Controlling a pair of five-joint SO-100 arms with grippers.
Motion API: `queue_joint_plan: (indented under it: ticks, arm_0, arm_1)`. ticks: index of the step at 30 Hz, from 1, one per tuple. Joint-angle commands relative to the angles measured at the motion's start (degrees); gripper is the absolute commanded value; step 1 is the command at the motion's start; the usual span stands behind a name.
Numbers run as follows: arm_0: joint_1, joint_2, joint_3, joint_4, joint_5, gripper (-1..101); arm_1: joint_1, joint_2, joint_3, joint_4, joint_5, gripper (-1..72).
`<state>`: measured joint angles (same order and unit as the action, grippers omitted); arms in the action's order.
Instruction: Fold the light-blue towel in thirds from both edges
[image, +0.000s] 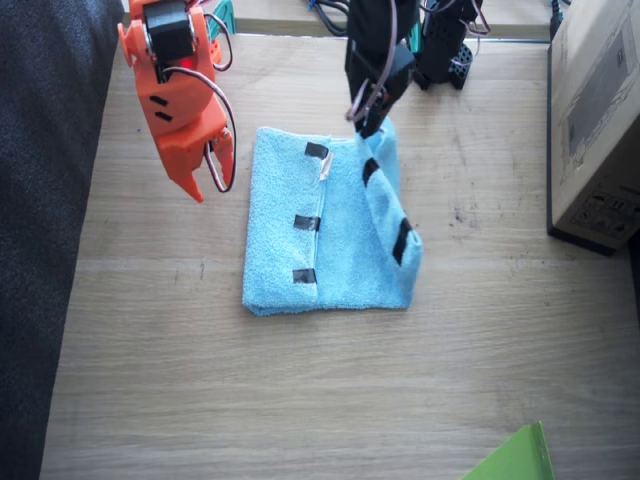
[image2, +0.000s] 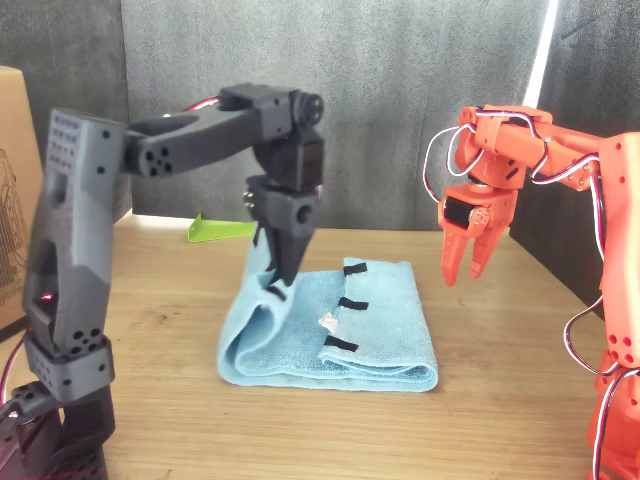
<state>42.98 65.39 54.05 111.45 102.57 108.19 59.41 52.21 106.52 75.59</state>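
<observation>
The light-blue towel (image: 345, 235) lies mid-table. One short edge is folded onto the middle, with its three black tape strips (image: 306, 222) in a row and a small white tag beside them. The other short edge (image: 398, 235) is raised and curls over the towel. My left gripper (image: 372, 125) is shut on that edge's far corner. In the front view the left gripper (image2: 283, 275) pinches the lifted fold of the towel (image2: 370, 330). My right gripper (image: 205, 180) hangs above bare table beside the towel, slightly open and empty. It also appears in the front view as the right gripper (image2: 467, 272).
A cardboard box (image: 600, 120) stands along one table side. The corner of a bright green sheet (image: 515, 460) pokes in at the near edge. Dark fabric (image: 40, 200) borders the table behind the right arm.
</observation>
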Motion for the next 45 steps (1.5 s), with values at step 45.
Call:
queue_joint_plan:
  ticks: [45]
  arm_0:
    - [-0.6, -16.1, -32.1, 6.9, 3.3, 14]
  arm_1:
    - [2.0, -1.8, -3.3, 1.0, 0.8, 22.9]
